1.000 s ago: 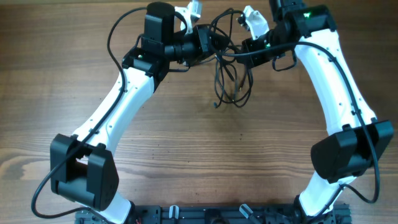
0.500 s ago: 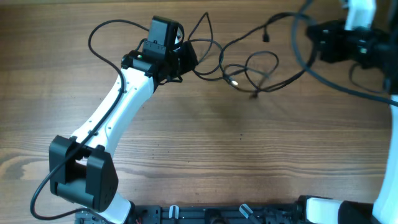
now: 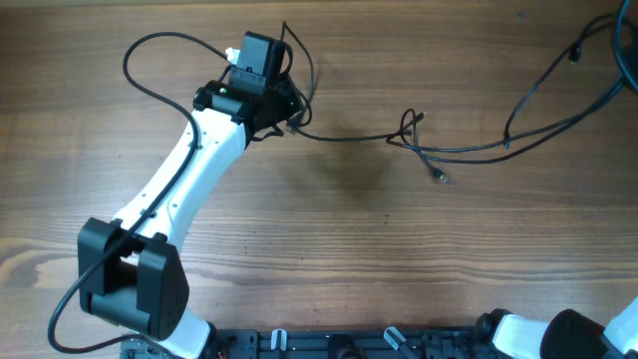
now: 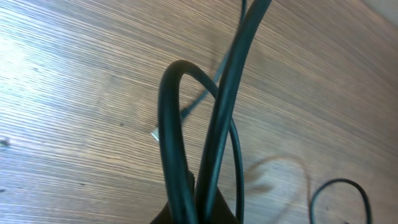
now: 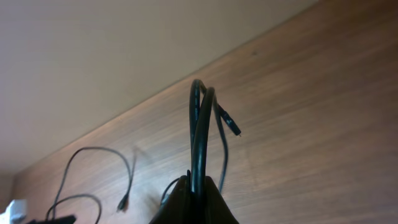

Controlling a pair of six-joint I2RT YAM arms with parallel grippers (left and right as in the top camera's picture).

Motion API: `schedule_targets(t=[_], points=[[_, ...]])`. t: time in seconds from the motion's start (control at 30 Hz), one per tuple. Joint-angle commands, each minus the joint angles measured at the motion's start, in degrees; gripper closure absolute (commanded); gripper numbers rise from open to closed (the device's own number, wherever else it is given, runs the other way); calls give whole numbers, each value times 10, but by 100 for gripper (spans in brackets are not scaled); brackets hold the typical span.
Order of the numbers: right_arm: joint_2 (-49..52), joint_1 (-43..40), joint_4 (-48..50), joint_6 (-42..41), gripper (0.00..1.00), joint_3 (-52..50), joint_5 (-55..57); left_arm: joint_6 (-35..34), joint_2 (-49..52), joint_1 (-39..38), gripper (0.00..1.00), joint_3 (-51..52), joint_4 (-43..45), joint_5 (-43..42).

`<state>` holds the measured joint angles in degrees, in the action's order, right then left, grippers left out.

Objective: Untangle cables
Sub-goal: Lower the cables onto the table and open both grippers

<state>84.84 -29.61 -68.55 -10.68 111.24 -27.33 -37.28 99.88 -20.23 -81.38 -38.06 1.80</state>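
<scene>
The cables [image 3: 407,128] are thin black cords pulled out in a line across the far part of the table, with a small knot in the middle and a plug end [image 3: 439,178] lying loose. My left gripper [image 3: 291,108] is shut on their left end; in the left wrist view the jaws [image 4: 196,208] pinch a looped pair of cords [image 4: 169,124]. My right gripper [image 5: 193,196] is outside the overhead view, past the right edge. It is shut on a cord loop [image 5: 198,124] held above the table, with a plug [image 5: 235,129] hanging beside it.
The brown wooden table [image 3: 329,249] carries only the cords. The left arm [image 3: 189,179] reaches diagonally from the near left. The right arm's base [image 3: 558,334] shows at the near right corner. A wall lies beyond the table's far edge [image 5: 124,118].
My right arm has swung right and left the overhead view, pulling the cords with it. The clump has stretched into a long line. My left gripper has shifted slightly left.
</scene>
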Motion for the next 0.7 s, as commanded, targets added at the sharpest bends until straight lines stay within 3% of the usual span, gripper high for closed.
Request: schedule_targets(t=[0.0,0.2,0.37,0.47,0.5,0.6,0.67], points=[[1,-5,3,-30,90,9,73,11,-14,33,96,-4,-11,41],[1,-5,3,-48,89,8,132,11,-14,110,96,-4,-33,41],[13,-4,2,-24,90,8,54,93,-14,152,96,-4,-32,-21],[30,10,2,64,82,8,-78,165,-14,151,96,-4,-16,-151],[38,24,-3,96,72,8,-119,192,-14,148,96,-4,2,-224],[51,64,-22,138,57,8,-137,205,-28,148,96,-4,67,-384],[55,94,-29,146,52,8,-137,189,-47,149,96,-4,132,-465]])
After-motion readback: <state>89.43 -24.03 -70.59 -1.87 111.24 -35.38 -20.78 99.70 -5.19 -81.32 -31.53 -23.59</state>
